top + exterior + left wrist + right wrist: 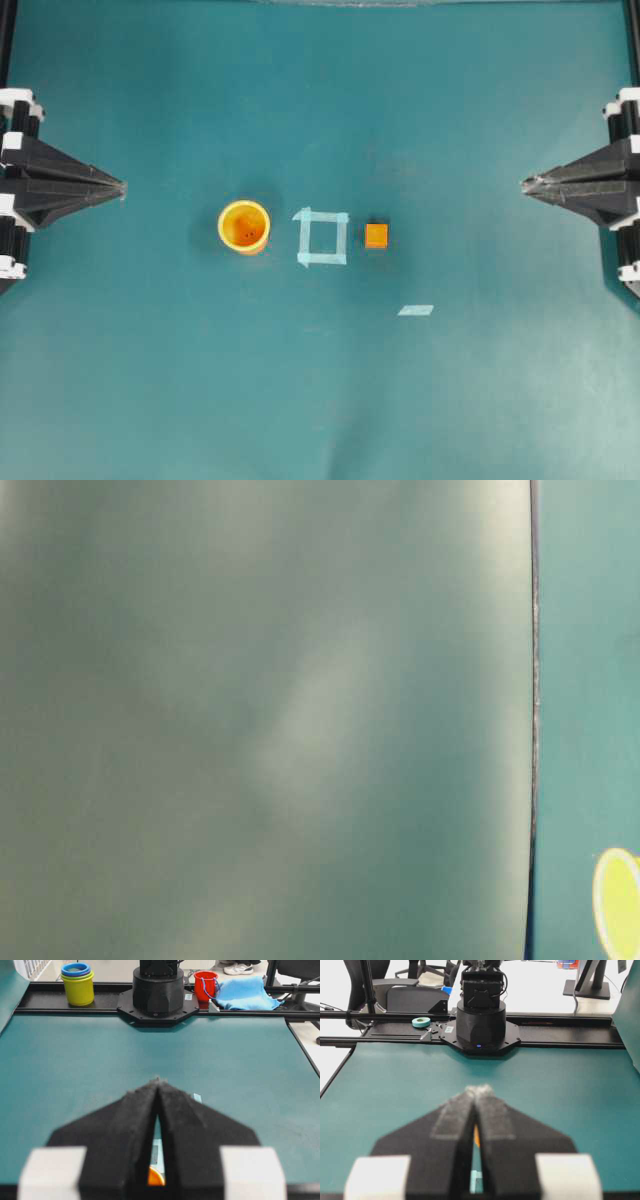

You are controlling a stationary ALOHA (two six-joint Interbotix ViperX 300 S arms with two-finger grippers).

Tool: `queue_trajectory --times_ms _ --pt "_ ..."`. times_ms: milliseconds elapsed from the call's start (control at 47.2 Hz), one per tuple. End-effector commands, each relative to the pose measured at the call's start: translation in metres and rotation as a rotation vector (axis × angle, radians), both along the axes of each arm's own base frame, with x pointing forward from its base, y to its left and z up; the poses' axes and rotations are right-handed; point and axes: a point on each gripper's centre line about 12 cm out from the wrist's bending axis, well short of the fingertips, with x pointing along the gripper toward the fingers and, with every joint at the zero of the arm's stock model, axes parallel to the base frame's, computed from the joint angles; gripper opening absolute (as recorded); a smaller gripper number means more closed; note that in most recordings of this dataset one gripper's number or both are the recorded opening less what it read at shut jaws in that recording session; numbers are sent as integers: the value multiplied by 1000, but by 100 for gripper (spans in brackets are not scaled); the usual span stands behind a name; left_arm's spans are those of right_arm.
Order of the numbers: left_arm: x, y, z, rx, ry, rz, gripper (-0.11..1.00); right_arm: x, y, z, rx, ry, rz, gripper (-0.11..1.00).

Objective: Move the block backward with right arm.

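Nothing of your task looks done yet: both arms sit parked at the edges of the teal worktop (150, 380), and the whole move is still ahead of you. Working across the overhead view from the left, the black left gripper (118, 187) points inward with its jaws pressed together and holds nothing; it is well apart from everything in the middle. Next comes the round yellow-orange plastic cup (244, 226), standing upright with its mouth up, then just beside it the pale tape square (322, 238) stuck flat on the worktop. Just right of that square, near but not touching its edge as far as you can see, lies the small orange cube block (376, 235), your target. A short loose strip of pale tape (415, 310) lies a little toward the lower right of the block. At the far right the black right gripper (528, 184) also has its jaws together on nothing, well apart from the block. Between that gripper and the block the worktop shows nothing to block your reach. By my reading, the cup and square sit on the far side of the block, so they should not interfere unless you overshoot. The table-level view is too blurred to help you.
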Motion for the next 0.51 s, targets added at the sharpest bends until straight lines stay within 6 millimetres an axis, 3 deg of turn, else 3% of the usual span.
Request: queue_trajectory --times_ms 0,487 --pt "2 -2 12 -8 -3 -12 0 2 -1 6 3 -14 -4 0" --pt "4 -2 6 -8 117 -10 0 14 -3 0 55 132 -15 0"
